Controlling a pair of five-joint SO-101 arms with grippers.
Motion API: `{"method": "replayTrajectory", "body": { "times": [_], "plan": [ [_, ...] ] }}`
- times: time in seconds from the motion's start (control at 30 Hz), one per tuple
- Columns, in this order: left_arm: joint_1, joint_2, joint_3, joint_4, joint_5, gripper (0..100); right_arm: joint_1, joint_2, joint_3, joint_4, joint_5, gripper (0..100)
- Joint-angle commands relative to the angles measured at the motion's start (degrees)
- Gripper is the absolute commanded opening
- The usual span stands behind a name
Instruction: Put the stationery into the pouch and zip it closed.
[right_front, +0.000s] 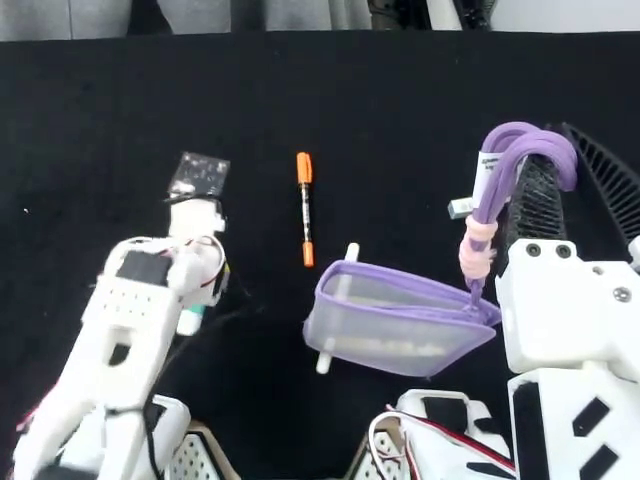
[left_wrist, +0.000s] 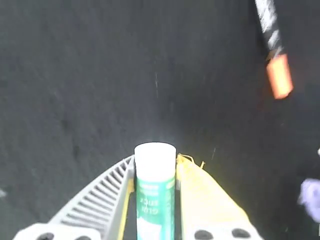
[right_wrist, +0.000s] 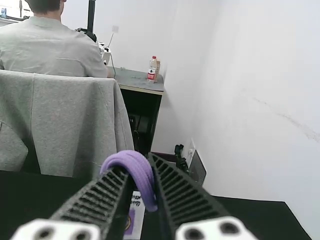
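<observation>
**Two tools, both loaded: glue stick on the left, pouch strap on the right**

Both arms stand at the black bench, and we find each tool occupied. The left tool is closed narrowly on a glue stick. The stick has a green-and-white body and lies lengthwise between the jaws, its white cap at the fingertips. It is held above bare bench. The right tool is raised and clamped on the purple strap, which loops up over the jaws.

From that strap the purple mesh pouch hangs in front of the right arm, tilted, with its upper edge gaping. We cannot tell whether its underside touches the bench. A white stick-like item sits at the pouch's end nearer the left arm, both ends poking past the mesh.

Between the arms an orange-capped pen lies flat on the bench, just beyond the pouch and apart from it. The small dark speckled square at the left arm's end is its wrist camera board.
</observation>
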Motion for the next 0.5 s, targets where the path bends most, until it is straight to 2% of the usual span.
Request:
{"method": "replayTrajectory", "body": {
  "times": [0.0, 0.17, 0.33, 0.47],
  "plan": [
    [0.48, -13.45, -3.38, -4.66, 0.62, 3, -0.09, 1.01, -0.31, -1.41, 0.62, 1.1],
    [0.92, -26.02, -2.07, -22.24, 1.23, 3, -0.09, 1.01, -0.31, -1.32, 0.62, 1.1],
    [8.57, -33.93, 3.03, -39.82, 3.78, 3, -0.09, 1.01, 0.04, -1.41, 0.62, 1.1],
    [13.05, -34.99, 2.68, -46.42, 4.13, 3, -0.09, 1.01, 0.13, -1.49, 0.62, 1.1]
  ]
}}
